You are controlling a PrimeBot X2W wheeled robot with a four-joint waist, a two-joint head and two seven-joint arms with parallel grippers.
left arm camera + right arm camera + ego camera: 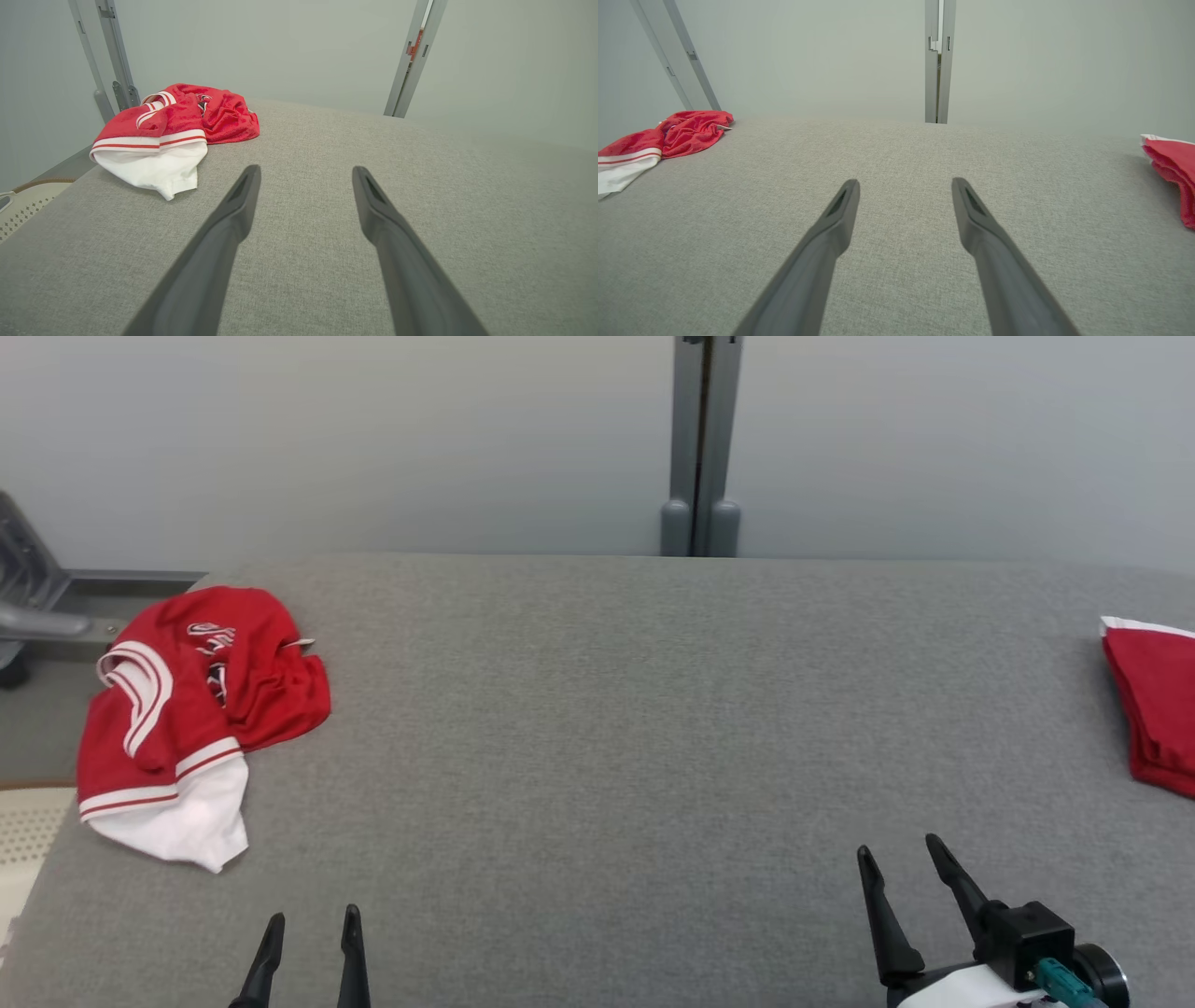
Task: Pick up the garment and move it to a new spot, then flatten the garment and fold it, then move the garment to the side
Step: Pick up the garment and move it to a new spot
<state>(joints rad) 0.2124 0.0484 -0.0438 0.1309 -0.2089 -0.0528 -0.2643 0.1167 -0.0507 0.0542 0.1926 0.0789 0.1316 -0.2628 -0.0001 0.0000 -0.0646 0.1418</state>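
A grey fabric worktop [597, 728] spreads before a pale wall [373, 439] with a grey post [700, 448]; the crumpled red-and-white garment [187, 709] lies far left; the left pincer [314, 913] hovers near left, spread wide, empty; the right pincer [898, 845] likewise, near right; folded red cloth [1153, 700] sits at the right edge.

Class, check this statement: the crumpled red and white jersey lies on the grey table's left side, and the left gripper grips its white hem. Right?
No. The left gripper grips nothing: it stands open over the bare table, apart from the jersey, as the left wrist view shows. The jersey does lie crumpled on the table's left side.
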